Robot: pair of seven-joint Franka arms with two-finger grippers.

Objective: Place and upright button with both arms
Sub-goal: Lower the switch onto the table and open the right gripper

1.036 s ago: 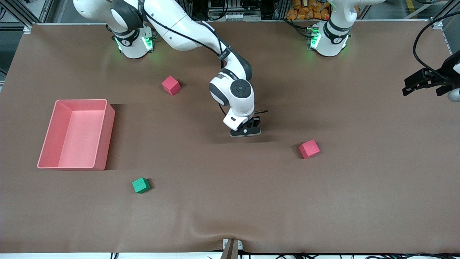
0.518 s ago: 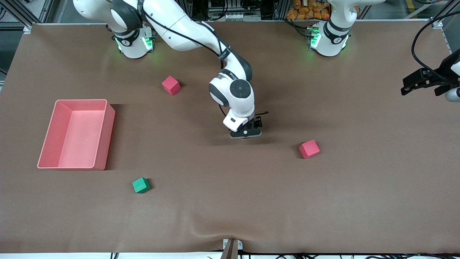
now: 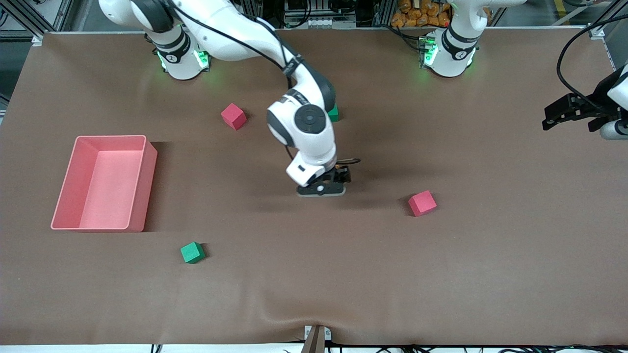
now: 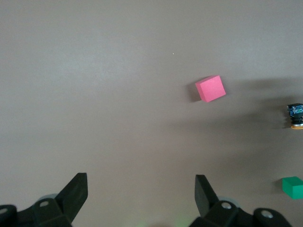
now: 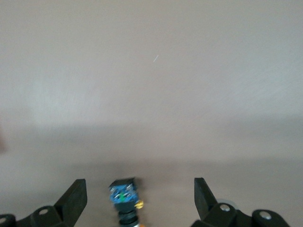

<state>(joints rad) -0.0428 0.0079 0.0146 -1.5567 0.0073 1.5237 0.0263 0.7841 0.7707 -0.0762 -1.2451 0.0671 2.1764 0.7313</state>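
The button [image 5: 124,196] rests on the brown table well below the open fingers of my right gripper [image 5: 139,189], and neither finger touches it. Its blue-marked black body faces the right wrist camera, with the orange cap at the other end. I cannot tell whether it stands or lies. In the front view the right gripper [image 3: 327,185] hangs over the table's middle and hides the button. The left wrist view shows the button [image 4: 296,116] far off. My left gripper [image 3: 569,110] hovers open over the left arm's end of the table, and the left gripper [image 4: 140,182] holds nothing.
A pink bin [image 3: 147,181] stands toward the right arm's end. One pink cube [image 3: 233,116] and a green cube [image 3: 333,113] lie near the right arm's elbow. Another pink cube [image 3: 422,203] lies beside the right gripper. A second green cube [image 3: 192,252] is nearer the front camera.
The right hand has shifted toward the right arm's end of the table, its elbow uncovering a green cube. The left gripper has drifted slightly.
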